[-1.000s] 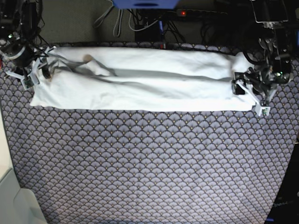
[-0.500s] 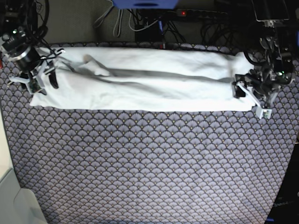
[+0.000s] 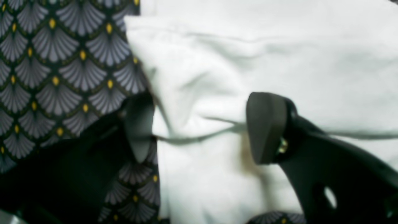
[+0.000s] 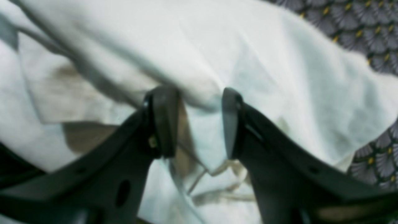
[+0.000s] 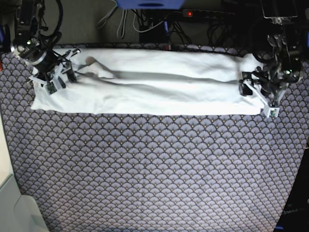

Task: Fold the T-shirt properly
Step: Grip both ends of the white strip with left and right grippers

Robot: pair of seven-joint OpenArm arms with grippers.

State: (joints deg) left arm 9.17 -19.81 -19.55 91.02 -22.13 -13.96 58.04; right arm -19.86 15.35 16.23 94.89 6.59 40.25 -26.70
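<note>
Since the earlier frames the right gripper [image 5: 57,79] moves inward over the T-shirt [image 5: 145,82], a long band across the far patterned mat [image 5: 154,169], jaws open and empty like the left gripper [image 5: 258,99]; next, both must pinch the ends.

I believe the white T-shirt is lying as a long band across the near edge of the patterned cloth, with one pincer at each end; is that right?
Not quite: the T-shirt lies along the far edge of the patterned cloth, near the cables, as the base view shows. The rest holds: it is a long band, with the right pincer at one end and the left pincer at the other.
</note>
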